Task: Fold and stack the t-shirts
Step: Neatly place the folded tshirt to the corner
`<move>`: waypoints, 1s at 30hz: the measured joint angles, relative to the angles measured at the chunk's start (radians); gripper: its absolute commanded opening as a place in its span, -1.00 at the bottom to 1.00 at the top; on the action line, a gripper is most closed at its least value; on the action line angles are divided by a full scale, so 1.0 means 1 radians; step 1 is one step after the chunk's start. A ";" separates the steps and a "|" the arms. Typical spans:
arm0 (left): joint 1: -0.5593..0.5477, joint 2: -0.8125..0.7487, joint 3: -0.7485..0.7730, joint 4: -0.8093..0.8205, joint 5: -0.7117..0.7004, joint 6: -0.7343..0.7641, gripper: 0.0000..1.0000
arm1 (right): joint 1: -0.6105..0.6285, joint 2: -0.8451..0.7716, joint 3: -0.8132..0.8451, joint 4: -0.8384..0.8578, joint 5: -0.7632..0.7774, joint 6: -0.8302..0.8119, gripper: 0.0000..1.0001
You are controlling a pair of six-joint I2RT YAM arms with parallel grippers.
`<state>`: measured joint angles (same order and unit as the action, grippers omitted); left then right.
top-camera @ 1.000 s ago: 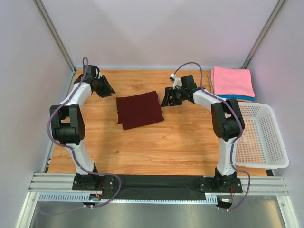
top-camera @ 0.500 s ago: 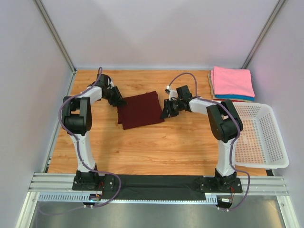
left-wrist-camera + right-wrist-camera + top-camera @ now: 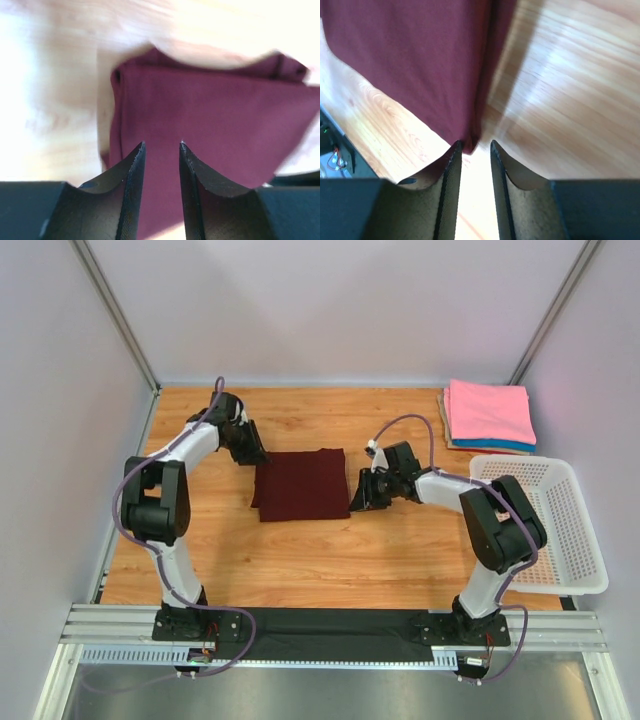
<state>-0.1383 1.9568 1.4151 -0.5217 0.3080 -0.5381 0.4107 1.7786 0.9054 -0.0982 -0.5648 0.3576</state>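
The dark maroon t-shirt (image 3: 302, 483) lies folded into a rough rectangle, flat on the wooden tabletop (image 3: 330, 550) near its middle. The left pincer (image 3: 252, 452) sits at the shirt's far left corner. In its wrist view the left pincer (image 3: 161, 147) has its jaws narrowly apart, with maroon cloth (image 3: 210, 115) showing through the gap. I cannot tell whether any fabric is pinched.

The right pincer (image 3: 360, 495) is low at the shirt's right edge. From its wrist the right pincer (image 3: 475, 145) also stands narrow. Bare wood shows between the jaws, and the shirt's (image 3: 410, 60) corner lies just at the tip of one finger (image 3: 451, 170).

Well apart, in the far right corner, a pink t-shirt (image 3: 488, 410) tops a folded stack. A blue one (image 3: 500, 444) and a tan one (image 3: 442, 425) peek out beneath it. Just nearer than the stack, the white perforated basket (image 3: 555, 587) overhangs the tabletop's right edge. The right arm (image 3: 440, 485) stretches across the wood between the maroon shirt and the basket.
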 measured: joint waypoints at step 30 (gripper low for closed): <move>-0.057 -0.291 -0.506 0.134 0.071 -0.089 -0.16 | -0.058 0.538 0.771 -0.161 -0.187 0.052 -0.43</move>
<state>-0.1955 1.6657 0.9089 -0.3878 0.3790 -0.6266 0.3523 2.3169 1.6768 -0.2592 -0.7521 0.4095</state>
